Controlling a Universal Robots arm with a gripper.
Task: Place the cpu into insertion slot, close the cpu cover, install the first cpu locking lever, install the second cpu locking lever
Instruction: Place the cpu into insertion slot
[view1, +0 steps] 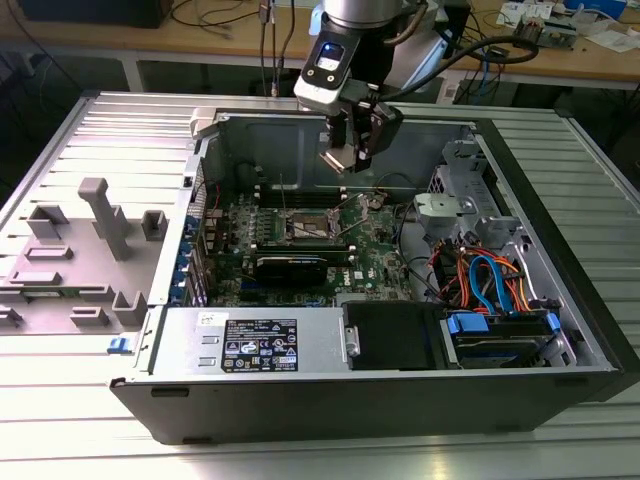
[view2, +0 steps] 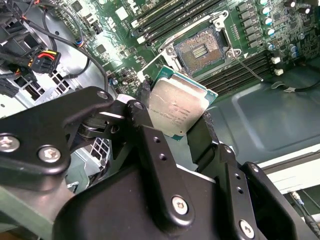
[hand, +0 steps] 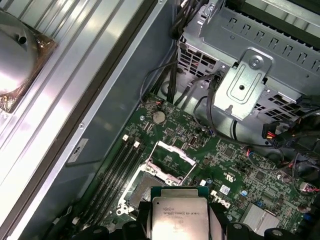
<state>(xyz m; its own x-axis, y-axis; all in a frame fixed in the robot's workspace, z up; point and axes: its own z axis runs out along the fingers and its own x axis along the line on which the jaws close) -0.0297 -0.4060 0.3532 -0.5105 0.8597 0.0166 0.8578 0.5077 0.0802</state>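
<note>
Ribbed metal worktop (view1: 80, 440), open computer case (view1: 400, 395); black jaws pinch the flat silver-grey square cpu (view2: 180, 107), dark metal-rimmed insertion slot (view2: 199, 50) below, slightly aside of them; landing askew could crush contacts.

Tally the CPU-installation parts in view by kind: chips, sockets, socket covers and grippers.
cpu: 1, held above the board
insertion slot: 1, no chip in it
cpu cover: 1, swung up off the slot
gripper: 1, shut on the cpu
Total: 4
</note>
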